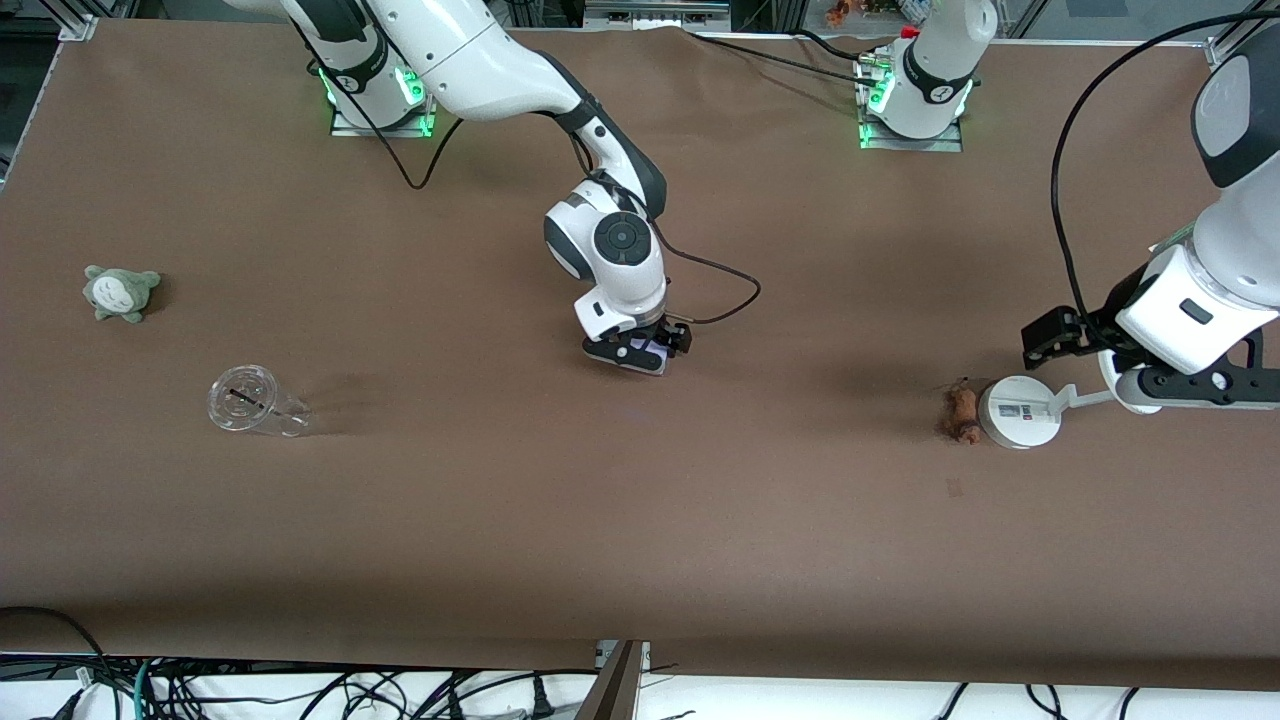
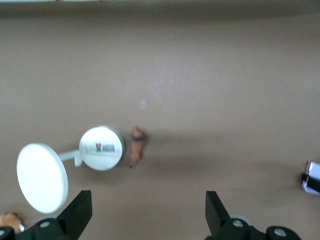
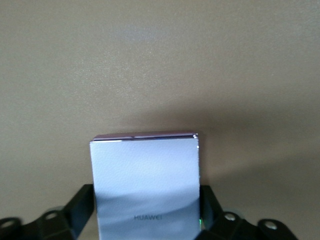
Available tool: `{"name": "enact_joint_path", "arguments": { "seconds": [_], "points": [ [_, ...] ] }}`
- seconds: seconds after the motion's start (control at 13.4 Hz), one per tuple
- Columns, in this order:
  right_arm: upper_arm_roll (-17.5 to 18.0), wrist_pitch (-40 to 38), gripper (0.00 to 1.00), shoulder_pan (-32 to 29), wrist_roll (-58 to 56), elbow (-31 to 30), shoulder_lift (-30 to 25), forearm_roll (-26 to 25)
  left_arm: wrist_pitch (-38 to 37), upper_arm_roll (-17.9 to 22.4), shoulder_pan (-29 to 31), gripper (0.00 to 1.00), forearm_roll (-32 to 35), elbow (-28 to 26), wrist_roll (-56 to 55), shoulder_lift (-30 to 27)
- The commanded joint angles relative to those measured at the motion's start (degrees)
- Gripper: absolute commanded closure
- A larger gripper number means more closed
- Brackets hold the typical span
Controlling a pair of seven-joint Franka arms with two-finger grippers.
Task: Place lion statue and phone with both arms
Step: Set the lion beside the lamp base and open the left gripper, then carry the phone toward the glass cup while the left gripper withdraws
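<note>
The phone, a pale lavender-white rectangle with a purple edge, lies between the fingers of my right gripper, which is closing on its two sides. This gripper is low over the middle of the table, and only a sliver of the phone shows under it. The lion statue, small and orange-brown, lies on the table toward the left arm's end, right beside a white stand. My left gripper hangs open over that stand with nothing in it. In the left wrist view the lion statue lies apart from the left gripper.
The white stand has a round base and a disc on a short arm. Toward the right arm's end lie a grey-green plush and a clear plastic cup standing upright. A black cable loops beside the right wrist.
</note>
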Motion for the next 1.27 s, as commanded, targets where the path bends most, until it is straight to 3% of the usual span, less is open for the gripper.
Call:
{"name": "enact_joint_path", "arguments": {
  "seconds": [0.0,0.22,0.45,0.6,0.67,0.82,0.9,1.2],
  "points": [
    [-0.59,0.25,0.36,0.65,0.1,1.34,0.86,-2.21,-2.12,-0.51,0.4,0.0,-0.62,1.82,1.33,0.38],
    [-0.76,-0.19,0.39,-0.75,-2.52,1.34,-0.8,-3.62,-6.85,-0.08,0.48,0.0,-0.71,1.55,1.86,-2.17],
    [-0.76,-4.74,0.39,-6.28,-11.29,1.34,-3.61,-3.19,-7.31,0.98,1.19,0.0,-1.23,0.6,2.73,-3.22],
    [-0.76,-10.27,0.39,-11.63,-19.9,1.25,-5.81,-2.84,-4.43,6.39,-2.56,0.0,-1.32,-4.83,4.92,-6.98],
    [-0.76,-12.99,0.39,-14.27,-24.9,1.07,-6.95,-2.75,-0.4,9.91,-5.29,0.0,-1.41,-10.69,5.11,-10.75],
    [-0.68,-17.48,0.39,-19.89,-33.35,0.98,-8.62,-2.57,6.64,10.91,-6.11,0.0,-1.41,-19.85,5.11,-16.47],
    [-0.68,-19.16,0.39,-22.44,-36.52,0.81,-9.41,-2.57,7.36,10.91,-6.11,0.0,-1.41,-21.89,5.11,-17.72],
    [-0.85,-22.16,0.39,-31.85,-48.82,-1.2,-10.3,-2.57,5.18,10.3,-6.19,0.0,-1.41,-19.98,5.02,-16.59]
  ]
}}
